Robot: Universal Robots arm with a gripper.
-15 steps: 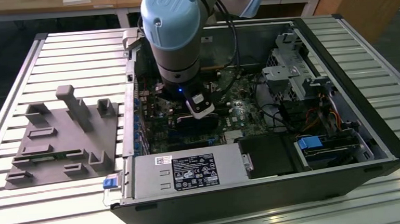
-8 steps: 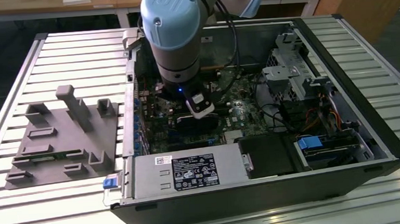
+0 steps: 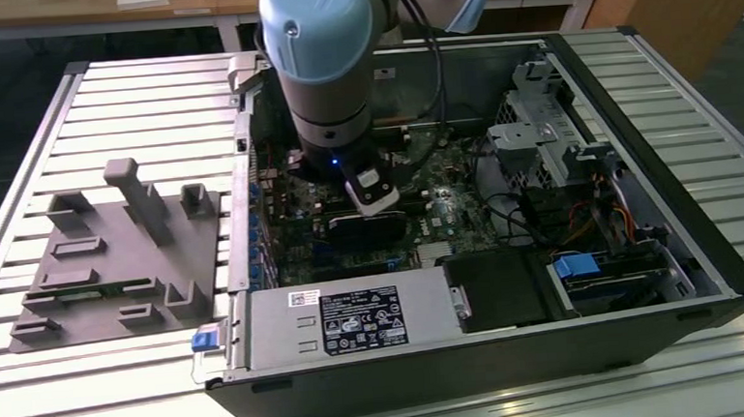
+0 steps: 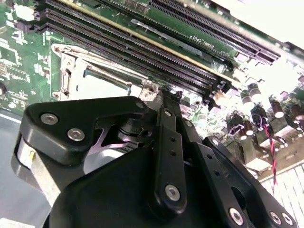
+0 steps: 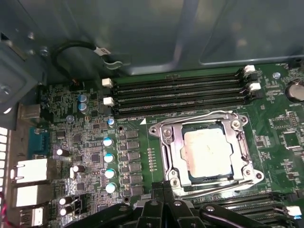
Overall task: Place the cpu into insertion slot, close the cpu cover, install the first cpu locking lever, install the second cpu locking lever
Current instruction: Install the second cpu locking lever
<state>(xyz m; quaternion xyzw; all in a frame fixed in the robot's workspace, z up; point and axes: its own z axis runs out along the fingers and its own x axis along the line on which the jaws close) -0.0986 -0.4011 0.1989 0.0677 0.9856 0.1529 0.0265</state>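
Observation:
In the first wrist view the cpu [image 5: 207,151], a dull tan square, lies flat in the insertion slot [image 5: 174,182] on the green board. The silver cpu cover [image 5: 170,148] lies down around it. One thin wire lever [image 5: 216,113] runs along the slot's far side and another [image 5: 223,188] along the side nearest the gripper. My gripper [image 5: 164,187] is shut, with its tips just beside a corner of the slot and nothing visible between them. In the second wrist view the shut fingertips [image 4: 164,91] sit at the edge of the cover [image 4: 71,71]. In the exterior view the gripper [image 3: 375,206] reaches down into the open computer case.
Long black memory slots [image 5: 180,92] run past the slot. Capacitors [image 5: 109,157] and rear ports [image 5: 31,171] stand on its other side. The power supply [image 3: 347,317], a black block [image 3: 367,230] and the drive cage [image 3: 550,149] crowd the case. A grey fixture plate [image 3: 116,253] lies on the exterior view's left.

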